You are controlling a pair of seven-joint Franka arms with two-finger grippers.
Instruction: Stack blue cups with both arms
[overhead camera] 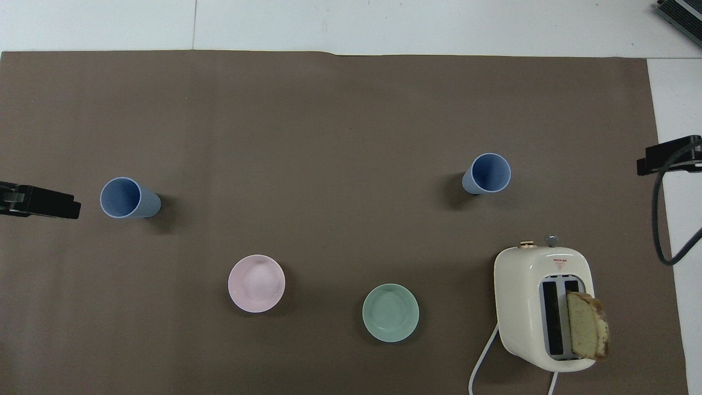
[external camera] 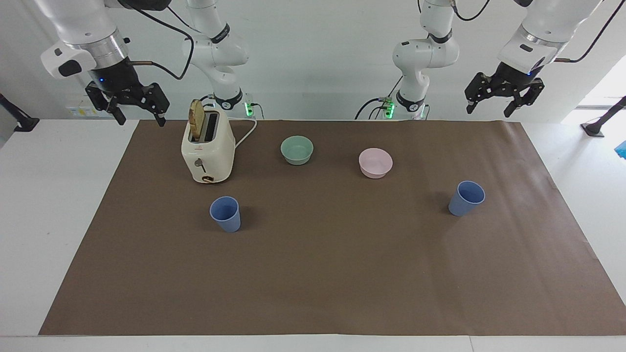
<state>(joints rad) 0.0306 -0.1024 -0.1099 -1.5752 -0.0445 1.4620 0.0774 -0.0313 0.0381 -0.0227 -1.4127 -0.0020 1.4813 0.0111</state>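
Facing view: both blue cups (external camera: 225, 213) (external camera: 467, 198) stand upright, well apart on the mat. Left gripper (external camera: 504, 96) and right gripper (external camera: 132, 104) hang released, empty. Cups look light, stiff; grasp at the rim wall.

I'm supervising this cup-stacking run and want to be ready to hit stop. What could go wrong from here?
1. The cup at the right arm's end stands close to the toaster with its upright bread slice; the open right gripper might clip them descending.
2. The other cup stands apart, near the open left gripper; both look light, so an off-centre grasp could tip one.
3. The pink bowl and green bowl sit near the likely meeting area.
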